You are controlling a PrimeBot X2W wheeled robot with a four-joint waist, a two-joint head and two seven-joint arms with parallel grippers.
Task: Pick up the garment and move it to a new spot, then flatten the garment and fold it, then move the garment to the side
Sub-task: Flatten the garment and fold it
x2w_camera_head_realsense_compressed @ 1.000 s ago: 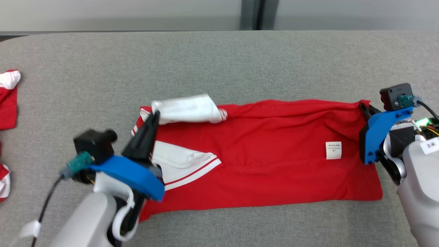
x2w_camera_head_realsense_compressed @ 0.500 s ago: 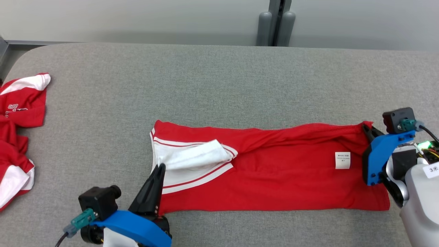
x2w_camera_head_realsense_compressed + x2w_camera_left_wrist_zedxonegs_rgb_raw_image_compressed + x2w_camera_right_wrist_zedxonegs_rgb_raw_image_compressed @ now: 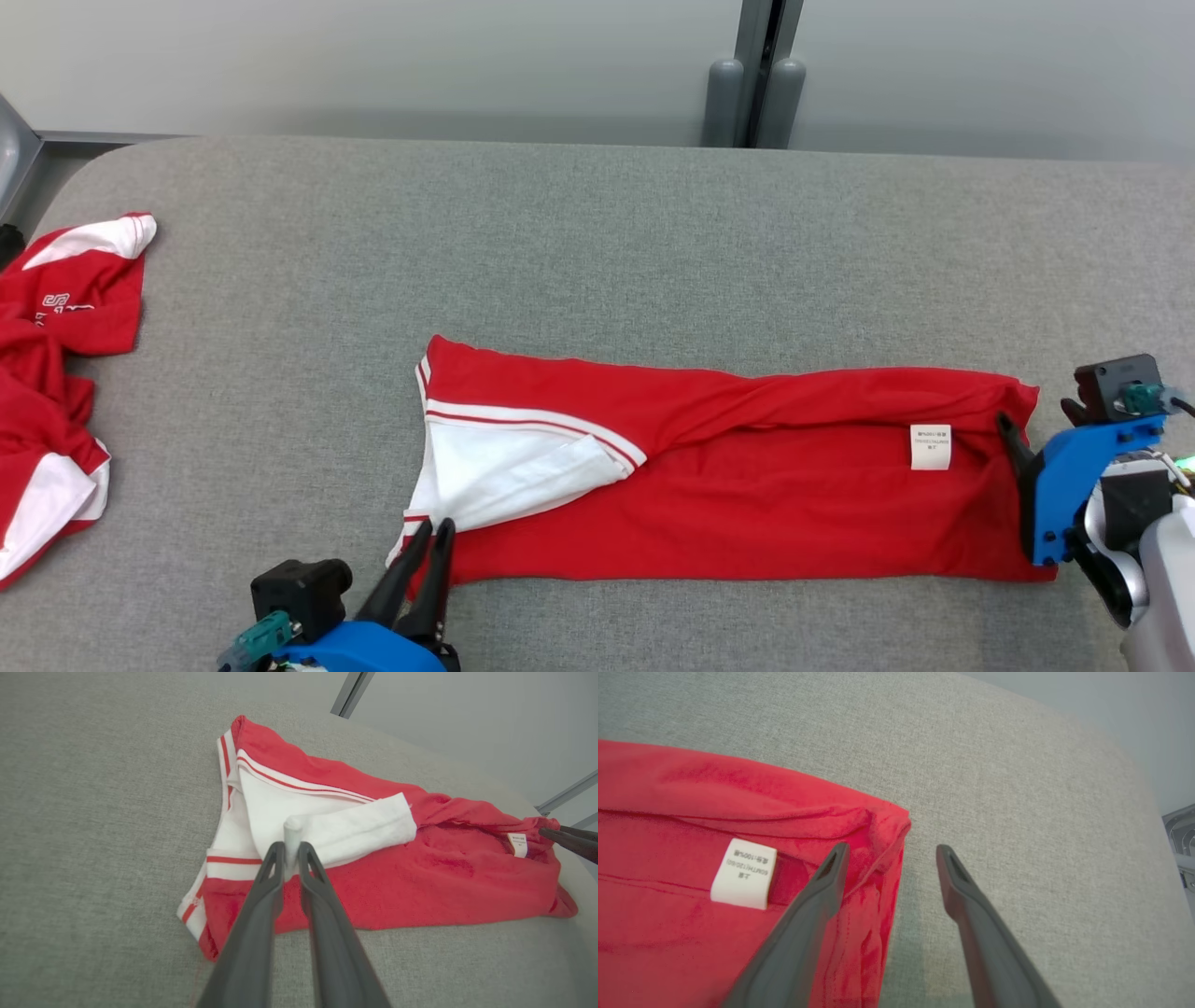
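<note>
Garment, red with white striped trim, lying lengthwise as a folded strip near the front edge of grey table; white sleeve laid over its left end, white label near its right end. Left gripper: jaws nearly together, a ridge of white cloth pinched upright between the tips at the garment's near left corner. Right gripper: jaws wide apart, holding nothing, one finger above the red hem corner, the other above bare table. Further red-and-white clothing heaped at the table's far left, well apart.

Red garment — white-trimmed, folded lengthwise — lies flat across the grey table.
</note>
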